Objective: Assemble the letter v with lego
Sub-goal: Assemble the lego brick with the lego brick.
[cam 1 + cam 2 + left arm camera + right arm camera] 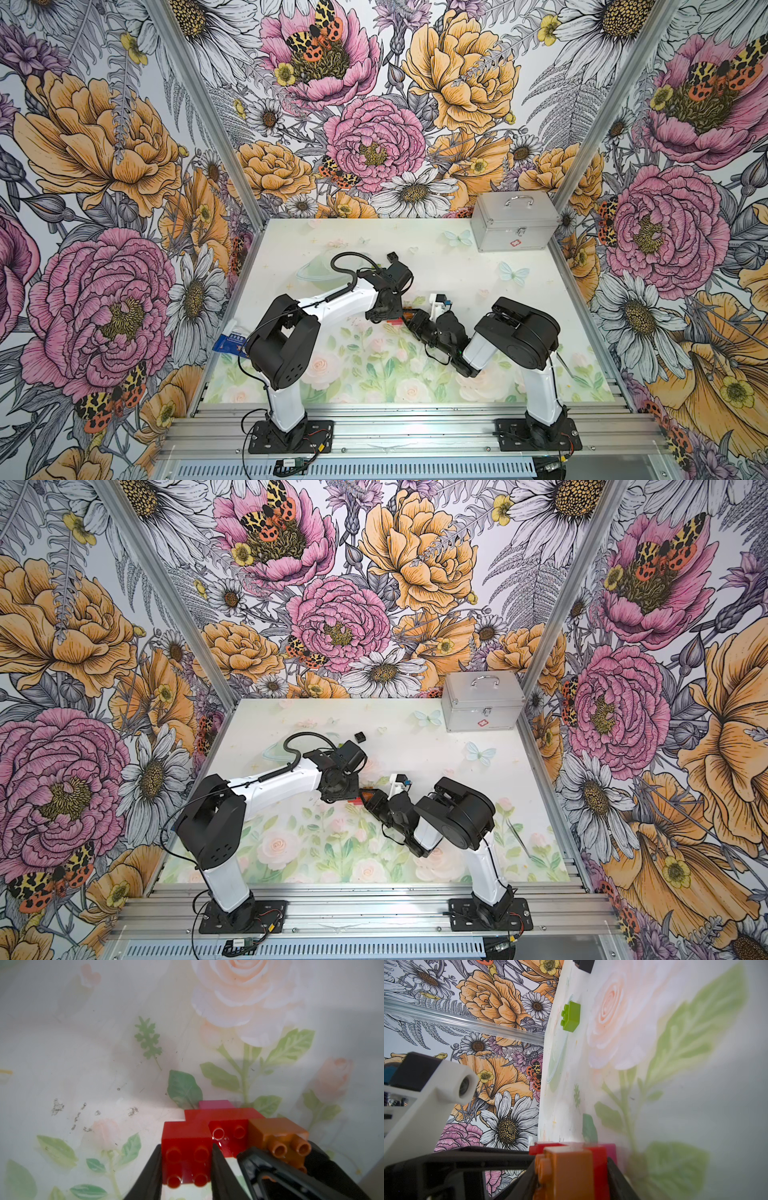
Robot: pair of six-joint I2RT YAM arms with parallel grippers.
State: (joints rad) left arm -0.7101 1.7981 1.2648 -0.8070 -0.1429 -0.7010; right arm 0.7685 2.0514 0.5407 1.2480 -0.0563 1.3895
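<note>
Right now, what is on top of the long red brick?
The long red brick carries a square red brick in the left gripper and an orange brick in the right gripper. Two studs show between them; the studs beneath both are covered.

A silver metal case (515, 226), lid down and handle on top, sits in the far right corner of the rose-printed table mat (457, 266). Flowered wallpaper (374, 124) rises just behind the case. Well apart from the case, at the mat's left edge, lies a small blue packet (226, 344).
</note>
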